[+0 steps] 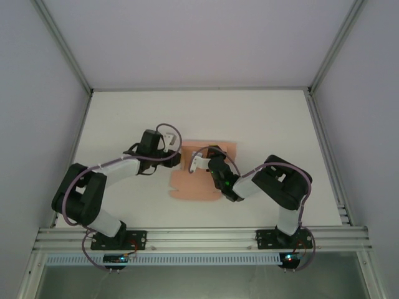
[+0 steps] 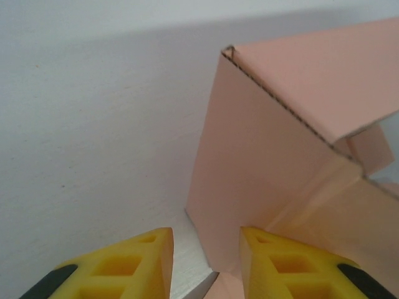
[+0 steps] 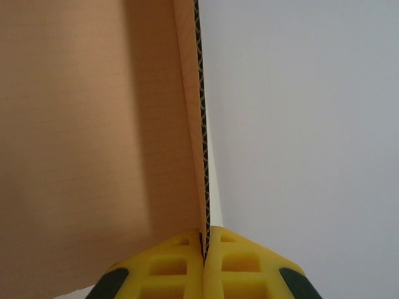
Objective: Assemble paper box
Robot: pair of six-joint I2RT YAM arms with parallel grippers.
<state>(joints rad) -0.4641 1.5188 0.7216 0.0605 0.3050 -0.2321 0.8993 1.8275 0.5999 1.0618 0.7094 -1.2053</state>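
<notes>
Paper box [image 1: 190, 187] part-folded, some walls upright. Right gripper [image 3: 204, 246] pinches a raised panel's edge; left gripper [image 2: 206, 240] stands ajar (nothing clamped).

Salmon-pink paper box [image 2: 262, 174], yellow-and-black left claw [image 2: 206, 240], plain white table [image 1: 124, 124].

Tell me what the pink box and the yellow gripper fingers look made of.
Paper box: thin corrugated card, matte salmon-pink; its cut edge shows wavy fluting. Left gripper's fingers: probably moulded or printed plastic, matte yellow, with hollow ribbed cells.
</notes>
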